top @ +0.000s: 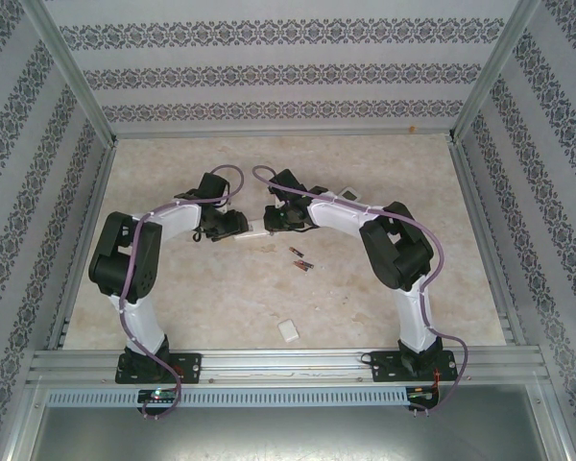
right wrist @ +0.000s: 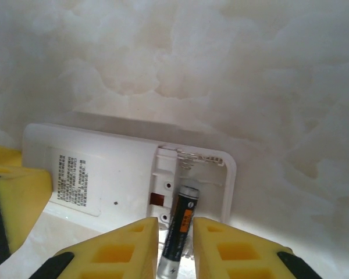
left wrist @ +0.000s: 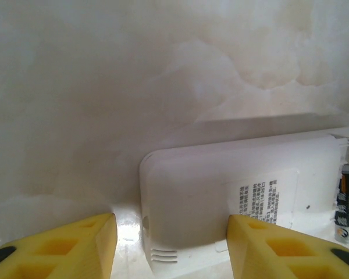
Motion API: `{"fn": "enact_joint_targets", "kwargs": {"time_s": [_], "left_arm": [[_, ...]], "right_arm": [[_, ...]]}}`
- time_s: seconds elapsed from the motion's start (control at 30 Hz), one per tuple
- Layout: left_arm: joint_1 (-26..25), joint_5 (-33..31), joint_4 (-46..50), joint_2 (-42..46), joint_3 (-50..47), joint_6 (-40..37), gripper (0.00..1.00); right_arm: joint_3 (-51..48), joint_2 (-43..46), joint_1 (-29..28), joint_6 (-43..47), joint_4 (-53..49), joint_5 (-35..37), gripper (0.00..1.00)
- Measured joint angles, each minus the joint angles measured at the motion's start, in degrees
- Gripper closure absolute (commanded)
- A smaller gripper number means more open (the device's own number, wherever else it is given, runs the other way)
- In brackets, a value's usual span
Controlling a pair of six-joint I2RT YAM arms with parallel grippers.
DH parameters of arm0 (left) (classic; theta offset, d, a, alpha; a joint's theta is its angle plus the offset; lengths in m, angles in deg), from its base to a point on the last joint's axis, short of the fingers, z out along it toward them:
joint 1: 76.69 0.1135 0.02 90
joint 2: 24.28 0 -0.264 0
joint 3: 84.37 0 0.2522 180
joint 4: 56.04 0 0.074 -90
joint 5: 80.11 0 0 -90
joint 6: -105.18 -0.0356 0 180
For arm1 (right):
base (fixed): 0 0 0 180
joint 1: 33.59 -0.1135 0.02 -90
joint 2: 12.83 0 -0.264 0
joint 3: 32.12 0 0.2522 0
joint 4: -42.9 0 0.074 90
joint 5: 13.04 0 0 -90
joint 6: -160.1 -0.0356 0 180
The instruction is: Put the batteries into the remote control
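At left, spread apart astride one end of the flat white plastic remote control (left wrist: 221,174): left gripper (left wrist: 170,235), not clamping. At right, part open around a slim dark orange-banded cylindrical battery (right wrist: 183,212), upper end inside the remote's open compartment (right wrist: 192,165): right gripper (right wrist: 175,235)

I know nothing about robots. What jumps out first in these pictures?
In the middle of the table, a white remote lies back-up, its battery bay open. The right gripper has its yellow fingers part open around a battery at that bay, while the left gripper straddles the remote's other end.
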Motion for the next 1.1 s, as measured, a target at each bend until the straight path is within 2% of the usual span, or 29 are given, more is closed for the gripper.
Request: {"fn": "enact_joint_targets", "kwargs": {"time_s": [0.27,0.7,1.1], "left_arm": [[0.0,1.3,-0.7,-0.3,0.0,-0.2,0.52],[0.0,1.9,-1.2,-0.3,0.0,-0.2,0.54],[0.0,2.1,-1.3,-0.3,0.0,-0.4,0.54]], "right_arm": [[0.0,-1.2,0.0,0.2,-0.2,0.0,0.85],[1.6,-2.8,-0.2,0.2,0.0,0.1,0.86],[1.7,-1.7,-0.1,2.1,-0.6,2.1,0.76]]}}
